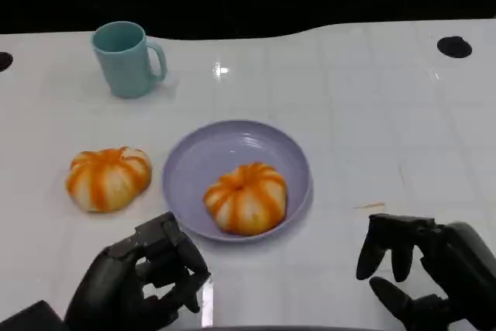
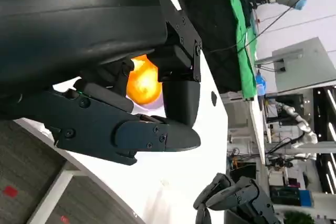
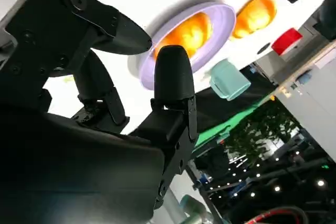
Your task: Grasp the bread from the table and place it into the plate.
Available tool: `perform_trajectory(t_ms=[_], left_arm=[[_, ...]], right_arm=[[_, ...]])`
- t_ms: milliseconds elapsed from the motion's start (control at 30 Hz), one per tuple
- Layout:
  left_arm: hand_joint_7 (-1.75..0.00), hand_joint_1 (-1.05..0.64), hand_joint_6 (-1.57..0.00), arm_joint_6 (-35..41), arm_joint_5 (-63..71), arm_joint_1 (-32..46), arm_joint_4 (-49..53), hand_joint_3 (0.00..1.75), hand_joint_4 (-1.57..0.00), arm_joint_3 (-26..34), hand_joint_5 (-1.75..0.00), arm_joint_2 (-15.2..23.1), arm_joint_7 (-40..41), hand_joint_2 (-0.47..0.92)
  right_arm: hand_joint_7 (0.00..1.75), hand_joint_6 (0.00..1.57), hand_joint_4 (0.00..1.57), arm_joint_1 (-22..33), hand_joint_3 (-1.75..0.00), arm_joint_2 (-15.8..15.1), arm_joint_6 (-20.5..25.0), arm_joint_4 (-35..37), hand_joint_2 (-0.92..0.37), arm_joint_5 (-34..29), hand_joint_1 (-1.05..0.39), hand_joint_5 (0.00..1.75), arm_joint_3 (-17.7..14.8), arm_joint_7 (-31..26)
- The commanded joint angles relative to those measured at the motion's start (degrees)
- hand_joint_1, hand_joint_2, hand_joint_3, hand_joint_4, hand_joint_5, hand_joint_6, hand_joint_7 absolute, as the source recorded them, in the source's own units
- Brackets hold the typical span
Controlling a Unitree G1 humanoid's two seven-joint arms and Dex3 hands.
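- On your white table [image 1: 372, 114], the lavender plate [image 1: 194, 162] holds one orange-striped bread [image 1: 246, 198].
- Left of the plate, a second bread [image 1: 108, 177] lies.
- Beyond the plate stands a teal mug [image 1: 124, 58].
- Nearer you than the plate, your left hand [image 1: 143, 281] is curled on nothing; your right hand [image 1: 422, 265] is closed, holding nothing.

Bright, even overhead light washes the white table [image 1: 364, 114] — a small glare spot sits near the teal mug [image 1: 126, 58], and shadows under things are soft and faint. The background beyond the table's far edge is nearly black. In both wrist views the close black fingers [image 3: 170, 77] are dark and slightly soft — the table blows out to white
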Motion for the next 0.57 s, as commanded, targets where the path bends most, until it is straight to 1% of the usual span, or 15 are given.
perform_trajectory(t_ms=[33,267,567], left_arm=[[-1.57,-0.5,-0.6,-1.3,-0.4,-0.5,1.2,0.29,-0.7,0.5,-1.75,0.5,-0.4,0.92],[-1.56,-0.53,-0.62,-2.6,-0.7,-1.2,2.7,0.27,-0.71,0.6,-1.75,0.7,-0.8,0.92],[-1.54,-0.53,-0.63,-3.6,-0.2,-1.3,3.5,0.28,-0.71,0.5,-1.75,0.6,-0.5,0.92]], right_arm=[[1.56,0.75,0.89,-0.5,-1.43,-0.6,-1.1,1.1,-0.11,0.0,-0.04,1.75,0.0,-0.9],[1.57,0.75,0.92,-0.6,-1.42,-0.7,-0.7,1.1,-0.09,-0.7,-0.04,1.75,-0.1,-1.0],[1.55,0.76,0.93,-0.7,-1.43,-0.8,-0.8,1.5,-0.08,-1.2,-0.07,1.75,-0.2,-1.5]])
